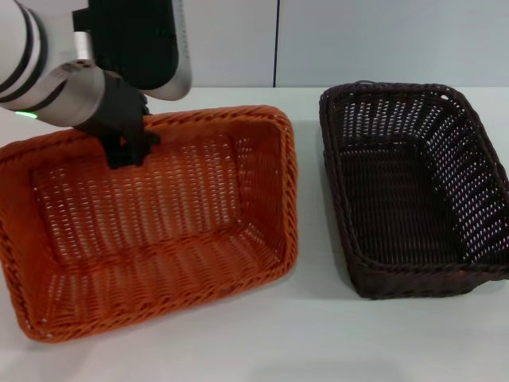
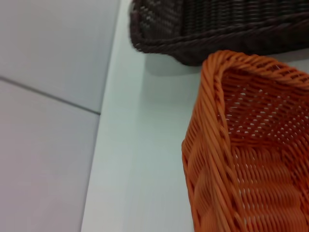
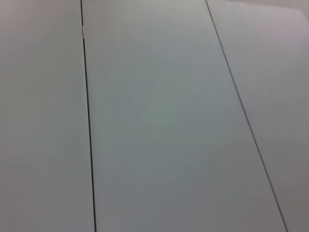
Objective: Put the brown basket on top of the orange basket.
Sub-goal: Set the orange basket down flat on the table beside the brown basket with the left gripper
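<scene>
The orange basket sits nearest on the white tabletop, toward the robot's left, apparently tilted with its far side raised, its far left corner cut off at the head view's left edge. The brown basket lies flat on the tabletop to the right, just beside the orange one with a narrow strip of bare surface between them; its right rim runs out of the picture. Farther back, the left hand is at the orange basket's far rim, its dark fingers seemingly clamped on the braided edge, though the contact itself is hard to make out. The left wrist view shows only that orange rim and a corner of the brown basket beyond it, none of the hand's own fingers. The right hand is nowhere in view; its wrist camera shows only plain grey panels. Judged step: the brown basket is untouched, so stacking has not begun; the left arm is handling the orange basket instead. The next move calls for settling the orange basket flat, then gripping the brown basket's rim, lifting it and lowering it squarely onto the orange one
</scene>
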`<state>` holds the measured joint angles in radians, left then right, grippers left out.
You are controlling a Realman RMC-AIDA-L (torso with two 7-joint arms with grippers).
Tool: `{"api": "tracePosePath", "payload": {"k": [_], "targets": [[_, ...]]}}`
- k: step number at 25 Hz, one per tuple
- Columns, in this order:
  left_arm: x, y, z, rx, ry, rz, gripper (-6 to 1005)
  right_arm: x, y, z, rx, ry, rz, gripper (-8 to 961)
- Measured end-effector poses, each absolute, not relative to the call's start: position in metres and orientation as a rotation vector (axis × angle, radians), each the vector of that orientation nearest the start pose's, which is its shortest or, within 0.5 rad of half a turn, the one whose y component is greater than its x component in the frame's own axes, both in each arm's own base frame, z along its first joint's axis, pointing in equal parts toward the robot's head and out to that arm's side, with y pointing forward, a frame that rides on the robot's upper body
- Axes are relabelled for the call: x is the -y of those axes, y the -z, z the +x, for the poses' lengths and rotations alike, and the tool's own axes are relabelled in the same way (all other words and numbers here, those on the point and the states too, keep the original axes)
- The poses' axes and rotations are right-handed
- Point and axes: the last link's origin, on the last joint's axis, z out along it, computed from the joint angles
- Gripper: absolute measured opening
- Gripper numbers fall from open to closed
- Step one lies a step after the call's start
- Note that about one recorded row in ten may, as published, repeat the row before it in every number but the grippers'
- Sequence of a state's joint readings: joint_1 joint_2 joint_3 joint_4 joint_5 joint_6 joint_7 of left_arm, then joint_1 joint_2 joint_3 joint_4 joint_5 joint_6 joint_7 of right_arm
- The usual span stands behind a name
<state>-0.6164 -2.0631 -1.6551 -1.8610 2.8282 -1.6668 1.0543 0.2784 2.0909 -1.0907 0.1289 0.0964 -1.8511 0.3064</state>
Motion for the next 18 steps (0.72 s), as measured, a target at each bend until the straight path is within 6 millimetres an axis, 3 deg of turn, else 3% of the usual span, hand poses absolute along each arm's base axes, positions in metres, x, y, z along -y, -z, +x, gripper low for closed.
{"api": "tracePosePath", "payload": {"k": [6, 18], "targets": [[-0.348, -0.052, -0.082, -0.292, -0.648, -2.518, 150, -0.205, -0.076, 0.374, -0.354, -0.852, -0.973, 661], [-0.358, -0.031, -0.083, -0.272, -0.593, -2.585, 157, -0.206, -0.076, 0.372, -0.352, -0.858, -0.983, 661]]}}
